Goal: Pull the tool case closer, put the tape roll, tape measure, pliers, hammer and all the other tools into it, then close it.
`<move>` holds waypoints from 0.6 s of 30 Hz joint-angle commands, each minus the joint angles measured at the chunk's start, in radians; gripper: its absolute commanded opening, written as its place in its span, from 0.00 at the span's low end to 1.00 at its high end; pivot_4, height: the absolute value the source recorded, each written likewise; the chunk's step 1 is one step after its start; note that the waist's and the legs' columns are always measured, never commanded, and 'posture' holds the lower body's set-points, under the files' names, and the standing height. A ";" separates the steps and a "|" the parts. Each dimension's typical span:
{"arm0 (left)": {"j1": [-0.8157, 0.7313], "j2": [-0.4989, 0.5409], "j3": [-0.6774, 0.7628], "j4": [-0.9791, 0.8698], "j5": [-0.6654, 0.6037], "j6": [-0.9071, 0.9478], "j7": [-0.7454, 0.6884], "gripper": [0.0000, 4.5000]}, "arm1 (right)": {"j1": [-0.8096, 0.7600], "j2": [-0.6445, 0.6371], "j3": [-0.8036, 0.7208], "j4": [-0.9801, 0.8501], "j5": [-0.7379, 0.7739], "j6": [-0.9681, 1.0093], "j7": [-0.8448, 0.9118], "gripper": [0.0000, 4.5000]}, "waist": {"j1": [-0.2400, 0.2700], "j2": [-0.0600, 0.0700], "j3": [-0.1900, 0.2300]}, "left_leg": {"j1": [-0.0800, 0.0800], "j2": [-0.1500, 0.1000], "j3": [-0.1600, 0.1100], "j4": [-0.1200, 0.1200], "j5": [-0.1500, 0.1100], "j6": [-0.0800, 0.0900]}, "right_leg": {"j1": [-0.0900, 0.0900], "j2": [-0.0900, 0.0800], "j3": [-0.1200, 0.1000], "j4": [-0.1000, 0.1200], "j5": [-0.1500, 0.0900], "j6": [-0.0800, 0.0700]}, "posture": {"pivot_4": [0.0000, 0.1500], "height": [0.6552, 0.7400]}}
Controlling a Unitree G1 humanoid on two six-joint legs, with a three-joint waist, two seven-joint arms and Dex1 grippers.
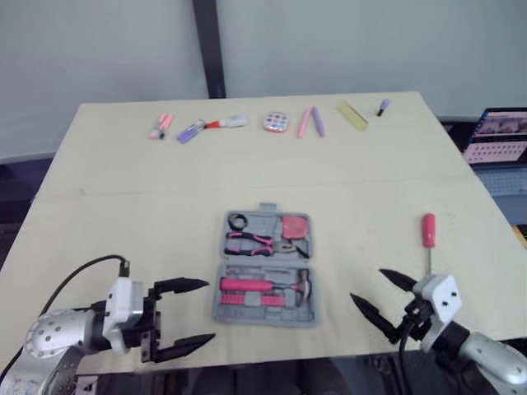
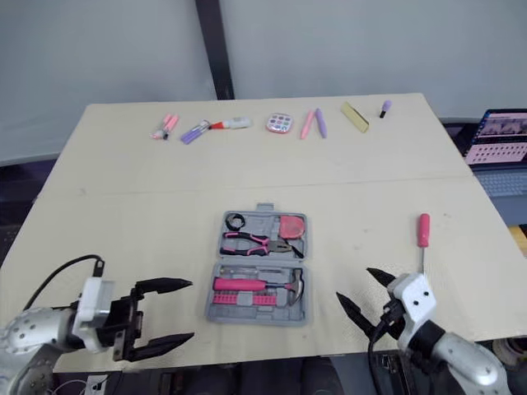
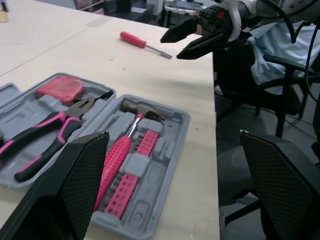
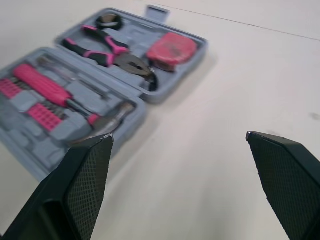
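Observation:
The grey tool case [image 1: 306, 317] lies open near the table's front edge. Its far half holds the black tape roll [image 1: 238, 221], pink-handled pliers [image 1: 251, 242] and red tape measure [image 1: 295, 225]; its near half holds the pink hammer [image 1: 262, 285] and a pink bit strip [image 1: 247, 299]. A pink-handled screwdriver [image 1: 428, 237] lies on the table to the case's right. My left gripper [image 1: 185, 313] stands open just left of the case, empty. My right gripper [image 1: 383, 296] is open between the case and the screwdriver, holding nothing.
Along the table's far edge lie pink and purple markers [image 1: 189, 130], a small round palette [image 1: 277, 123], two pens [image 1: 310, 122], a yellow ruler [image 1: 352, 115] and a small purple item [image 1: 383, 106]. A laptop [image 1: 496, 137] sits past the table's right edge.

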 commanded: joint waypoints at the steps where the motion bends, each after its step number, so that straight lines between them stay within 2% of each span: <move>1: -0.035 0.014 -0.004 0.020 -0.011 0.010 -0.013 0.99 | -0.006 0.054 -0.055 -0.083 0.000 0.048 -0.132 1.00 | -0.004 0.000 0.000 | 0.000 0.000 0.000 0.000 0.000 0.000 | 0.000 0.000 0.000 0.000 0.000 0.000 | 1.00 1.00; 5: -0.056 0.021 -0.010 0.014 -0.019 0.035 -0.009 0.99 | -0.046 0.093 -0.112 -0.099 0.001 0.115 -0.238 1.00 | -0.007 0.001 0.000 | 0.000 0.000 -0.001 0.000 0.000 0.000 | -0.001 0.000 0.000 0.000 0.000 0.000 | 1.00 1.00; 10: -0.061 0.012 0.010 0.001 -0.026 0.062 0.031 0.99 | -0.200 0.079 -0.196 -0.014 0.019 0.249 -0.354 1.00 | -0.013 0.001 0.000 | 0.000 0.000 -0.001 -0.001 0.000 0.000 | -0.001 0.000 0.000 0.001 0.000 -0.001 | 1.00 1.00; 18: 0.000 0.012 0.076 -0.032 -0.027 0.074 0.075 0.99 | -0.363 0.033 -0.262 0.116 0.032 0.303 -0.367 1.00 | -0.012 0.002 0.001 | -0.001 0.000 0.000 -0.002 0.000 0.000 | -0.002 0.000 0.000 0.001 0.000 -0.001 | 1.00 1.00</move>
